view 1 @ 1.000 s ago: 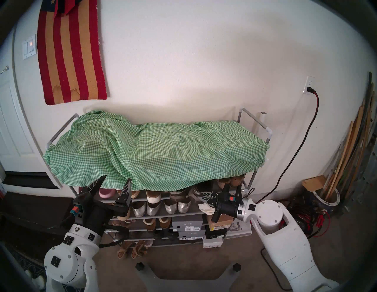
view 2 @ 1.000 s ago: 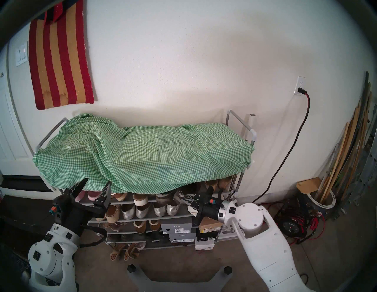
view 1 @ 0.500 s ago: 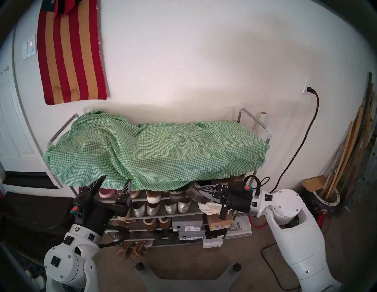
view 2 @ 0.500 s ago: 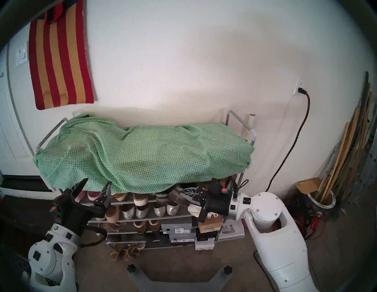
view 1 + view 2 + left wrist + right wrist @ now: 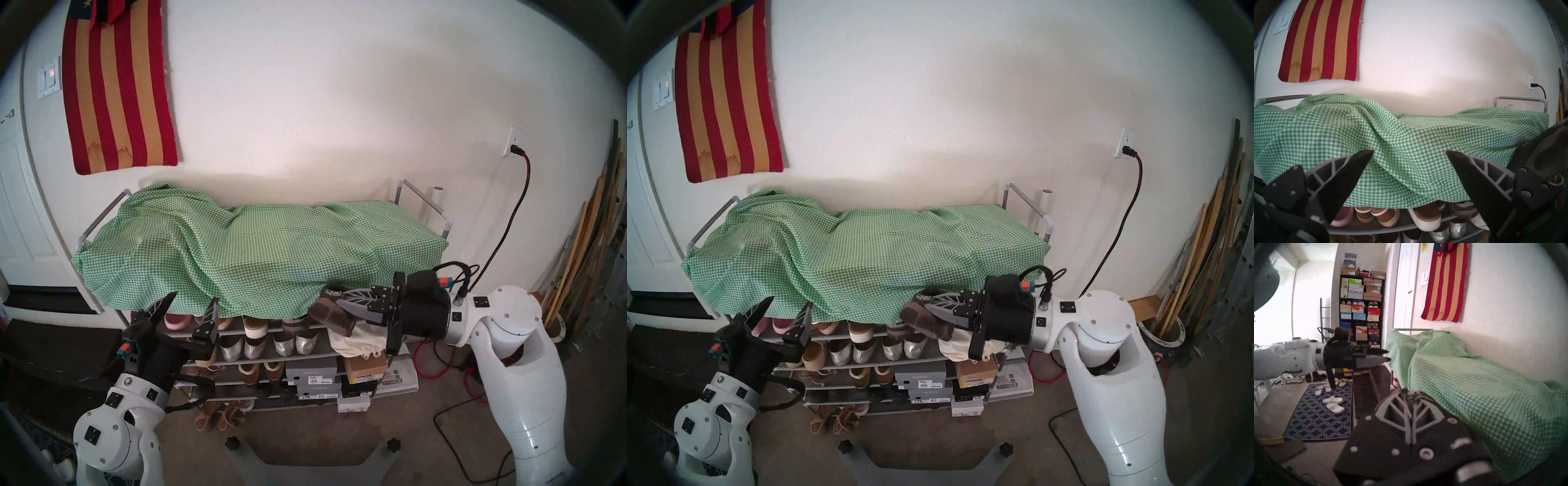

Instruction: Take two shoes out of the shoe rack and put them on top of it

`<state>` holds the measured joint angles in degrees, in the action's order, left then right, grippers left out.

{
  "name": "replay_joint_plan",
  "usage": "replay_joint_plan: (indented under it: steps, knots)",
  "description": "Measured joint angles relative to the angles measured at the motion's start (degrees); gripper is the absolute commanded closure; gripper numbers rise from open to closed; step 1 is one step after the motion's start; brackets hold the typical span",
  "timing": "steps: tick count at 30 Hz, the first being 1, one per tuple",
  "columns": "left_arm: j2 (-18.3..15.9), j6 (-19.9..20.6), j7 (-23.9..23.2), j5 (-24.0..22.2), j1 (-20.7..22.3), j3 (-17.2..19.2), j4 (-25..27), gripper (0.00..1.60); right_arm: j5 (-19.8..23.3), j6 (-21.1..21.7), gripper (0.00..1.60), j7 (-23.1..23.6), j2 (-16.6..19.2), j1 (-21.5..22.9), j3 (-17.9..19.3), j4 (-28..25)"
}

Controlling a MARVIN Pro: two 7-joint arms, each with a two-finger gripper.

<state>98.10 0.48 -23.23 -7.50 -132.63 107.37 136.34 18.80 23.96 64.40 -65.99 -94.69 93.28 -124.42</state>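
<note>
The shoe rack [image 5: 423, 200] of grey tubes stands against the wall, with a green-white gingham cloth [image 5: 264, 251] draped over its top. My right gripper [image 5: 342, 300] is shut on one dark brown shoe [image 5: 330, 314] and holds it in the air at the rack's right front corner, level with the cloth's hem. The shoe [image 5: 925, 320] hangs with its sole facing left. Its sole [image 5: 1542, 152] shows at the right edge of the left wrist view. My left gripper [image 5: 195, 297] stands open and empty before the rack's left front. A shoe like it stands on the top shelf.
Silver flats [image 5: 251, 346], tan sandals and shoe boxes [image 5: 312, 371] fill the lower shelves. A white cloth bag [image 5: 356, 342] bulges out under the held shoe. Red and black cables [image 5: 431, 370] lie on the floor by the right arm. My base [image 5: 312, 454] is in front.
My right gripper drew the shoe out from under the cloth at the top shelf and rose up and toward me to hem height. The left arm stayed still.
</note>
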Motion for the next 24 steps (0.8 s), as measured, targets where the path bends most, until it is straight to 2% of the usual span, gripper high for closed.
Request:
replay_joint_plan:
  steps: [10, 15, 21, 24]
  knots:
    - [0.01, 0.00, 0.00, 0.01, 0.00, 0.00, 0.00, 0.00, 5.89, 10.63, 1.60, 0.65, 0.73, 3.98, 2.75, -7.54]
    - [0.01, 0.01, 0.00, 0.01, 0.00, 0.00, 0.00, 0.00, 9.06, 16.92, 1.60, -1.07, 0.44, 7.53, 5.24, -9.84]
    - [0.01, 0.01, 0.00, 0.01, 0.00, 0.01, 0.00, 0.00, 11.49, 21.31, 1.60, -4.86, -0.10, 11.25, 8.19, -11.15]
    - [0.02, 0.02, 0.00, 0.01, 0.00, 0.01, 0.00, 0.00, 12.33, 21.91, 1.60, -5.85, -0.24, 12.66, 8.99, -11.45]
